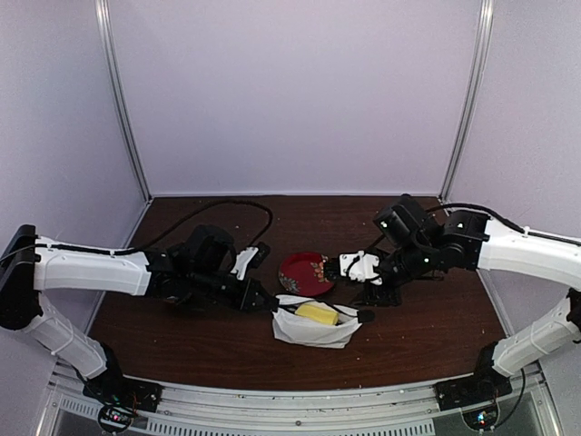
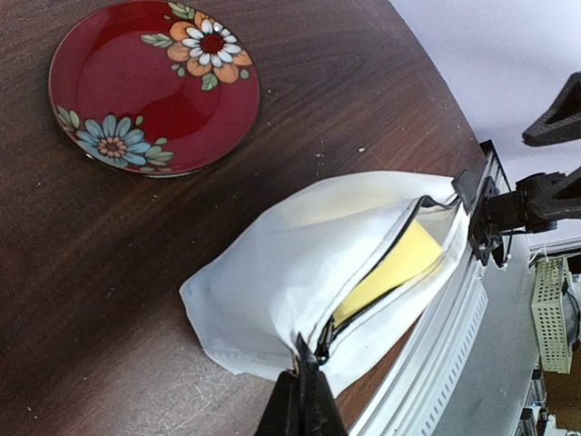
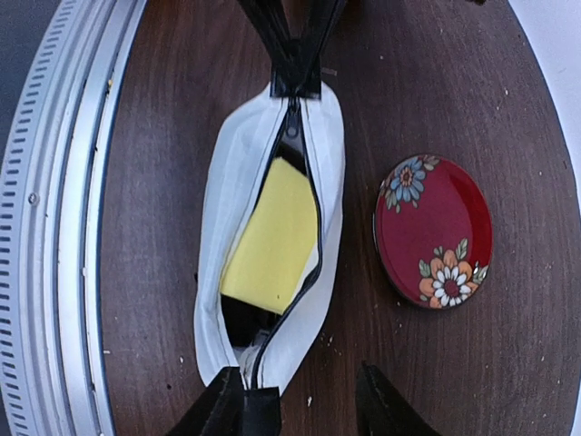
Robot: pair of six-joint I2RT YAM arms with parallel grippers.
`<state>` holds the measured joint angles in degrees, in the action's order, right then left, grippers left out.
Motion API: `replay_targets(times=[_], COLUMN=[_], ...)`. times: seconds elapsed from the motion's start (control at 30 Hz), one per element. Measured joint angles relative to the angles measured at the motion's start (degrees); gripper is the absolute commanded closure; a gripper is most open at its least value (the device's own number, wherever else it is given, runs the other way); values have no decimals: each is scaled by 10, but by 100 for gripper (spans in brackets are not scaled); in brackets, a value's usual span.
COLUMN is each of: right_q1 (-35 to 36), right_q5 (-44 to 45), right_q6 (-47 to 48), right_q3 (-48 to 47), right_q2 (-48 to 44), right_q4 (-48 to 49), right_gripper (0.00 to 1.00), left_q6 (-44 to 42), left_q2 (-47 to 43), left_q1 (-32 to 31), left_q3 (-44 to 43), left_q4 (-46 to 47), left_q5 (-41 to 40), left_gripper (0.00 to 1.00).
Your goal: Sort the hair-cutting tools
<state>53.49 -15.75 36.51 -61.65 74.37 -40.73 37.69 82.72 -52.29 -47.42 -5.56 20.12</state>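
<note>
With left gripper (image 2: 302, 404) pinched shut on the pouch (image 3: 227, 173) zipper end and right gripper (image 3: 309, 404) jaws apart, empty, at the other end, tools unseen (maybe the dark bit under yellow pad (image 3: 272, 232)), pouch could sag, twist or spill from the one-ended hold.

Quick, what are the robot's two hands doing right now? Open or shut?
Left gripper: shut, pinching the zipper end of the white pouch.
Right gripper: jaws open, gripping nothing, at the pouch's other end.
</note>
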Motion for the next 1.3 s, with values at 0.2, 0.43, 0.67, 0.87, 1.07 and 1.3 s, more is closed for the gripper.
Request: replay_targets(times=[0.2,0.43,0.67,0.87,1.07,1.3], right_q1=[-1,-2,1,2,2,2], right_q5=[-60,-91,-49,23,20,-1], right_q6=[-57,-102,-118,-136,-134,-122], right_q3=[-82,-120,-136,-157,-186,-190], right_q2=[103,236,259,288,295,281], right_q4=[-7,-34,-48,-50,-82,-99], right_gripper=[54,52,51,85,77,89], left_q6=[17,49,82,89,89,89], left_q2=[3,-3,-15,-15,-14,-9], left_q1=[-1,-1,-1,-1,-1,-1], left_q3=[21,52,92,103,103,103], left_q4=[39,90,156,178,181,183], left_q5=[3,17,36,45,50,57], left_gripper=[100,100,100,100,100,100])
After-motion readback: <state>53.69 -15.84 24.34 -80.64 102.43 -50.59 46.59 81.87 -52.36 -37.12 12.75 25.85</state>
